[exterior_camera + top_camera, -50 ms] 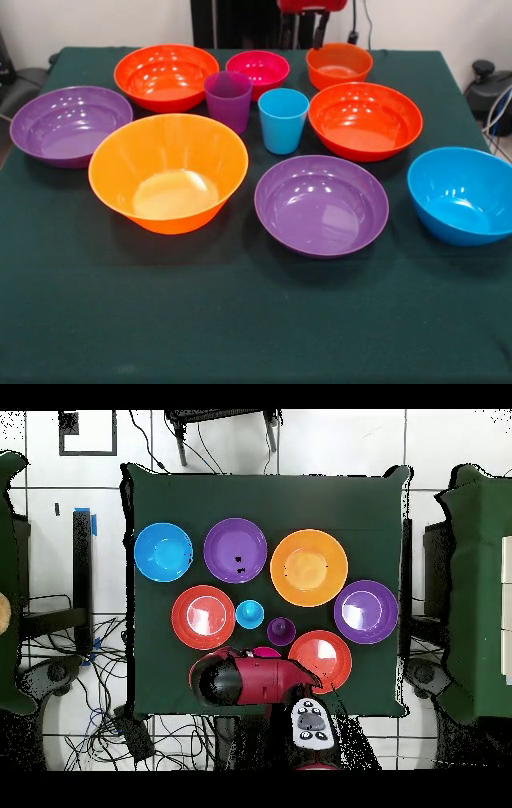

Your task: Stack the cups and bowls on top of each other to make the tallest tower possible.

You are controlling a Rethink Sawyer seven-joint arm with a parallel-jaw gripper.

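All cups and bowls stand apart and upright on the green table (240, 336). The light blue cup (282, 120) (249, 614) and the purple cup (228, 100) (281, 630) stand side by side in the middle. Around them are the big orange bowl (168, 172) (309, 567), two purple bowls (70, 126) (322, 205), two red-orange bowls (166, 76) (365, 120), the blue bowl (464, 194) (163, 551), the small magenta bowl (258, 70) and the small orange bowl (339, 64). My gripper (320, 28) hangs at the far edge above the small orange bowl, holding nothing visible.
In the overhead view the red arm (250, 679) covers the small orange bowl and part of the magenta bowl (266, 652). Other green tables (480, 584) flank this one, and cables lie on the floor around it.
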